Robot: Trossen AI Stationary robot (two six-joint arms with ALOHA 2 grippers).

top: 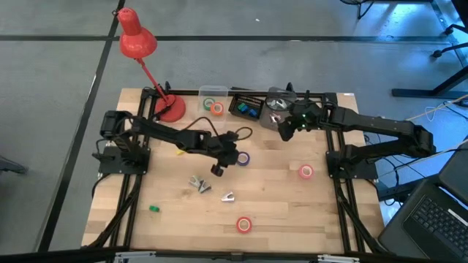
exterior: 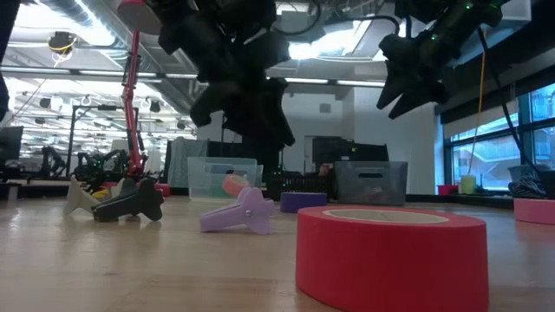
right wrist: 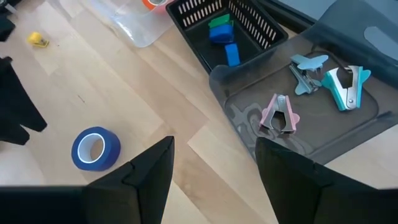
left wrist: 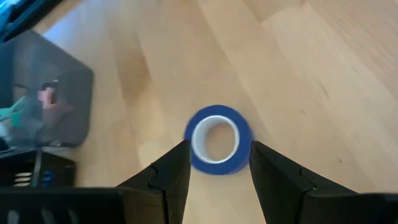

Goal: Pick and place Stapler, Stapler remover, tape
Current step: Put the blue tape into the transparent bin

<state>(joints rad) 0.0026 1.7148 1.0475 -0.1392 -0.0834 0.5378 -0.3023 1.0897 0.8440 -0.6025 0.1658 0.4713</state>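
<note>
Left gripper [left wrist: 214, 163] fingers spread above and short of the blue tape roll [left wrist: 216, 139], not touching; right gripper [right wrist: 214, 163] gapes, empty.

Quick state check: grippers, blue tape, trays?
left gripper: open, fingers above and short of the blue tape
blue tape: flat on the table, not gripped
right gripper: open, empty, above the grey tray
grey tray: holds three staple removers
black basket: holds blue and green items
</note>
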